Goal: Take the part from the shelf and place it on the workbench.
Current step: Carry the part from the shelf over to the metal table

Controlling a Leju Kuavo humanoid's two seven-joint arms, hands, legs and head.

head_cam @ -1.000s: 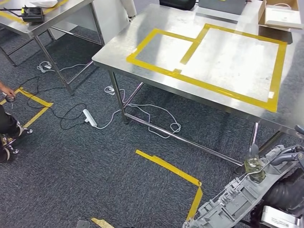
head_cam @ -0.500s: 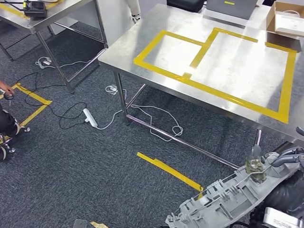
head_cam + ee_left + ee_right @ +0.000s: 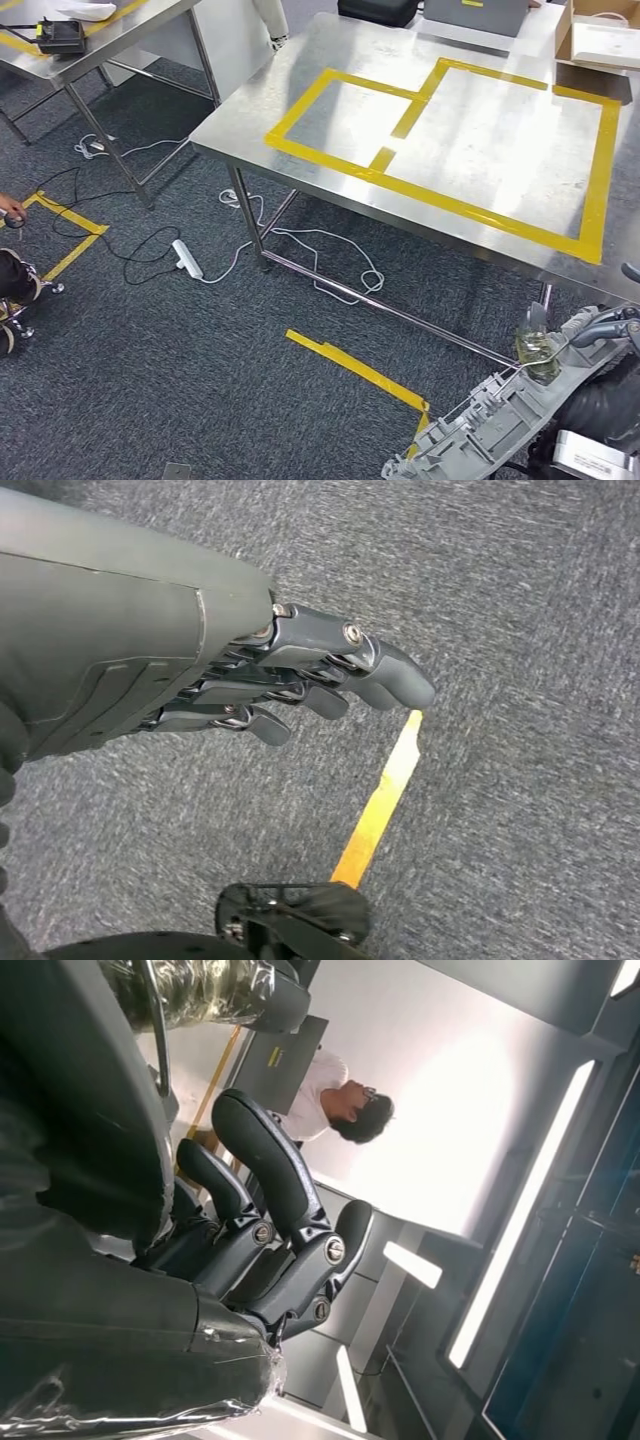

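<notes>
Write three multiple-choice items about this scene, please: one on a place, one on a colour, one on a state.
1. Where is the grey part?
A. on the workbench
B. in the right hand, below the workbench edge
C. on the floor

2. What colour is the tape on the workbench?
A. yellow
B. red
C. blue

3. How is the left hand?
A. holding a cable
B. pressing on the workbench
C. holding nothing, over the carpet

Key: 1 B, the right hand grips its end beside the bench; 2 A, yellow rectangles mark the steel top; 3 C, its fingers are free.
</notes>
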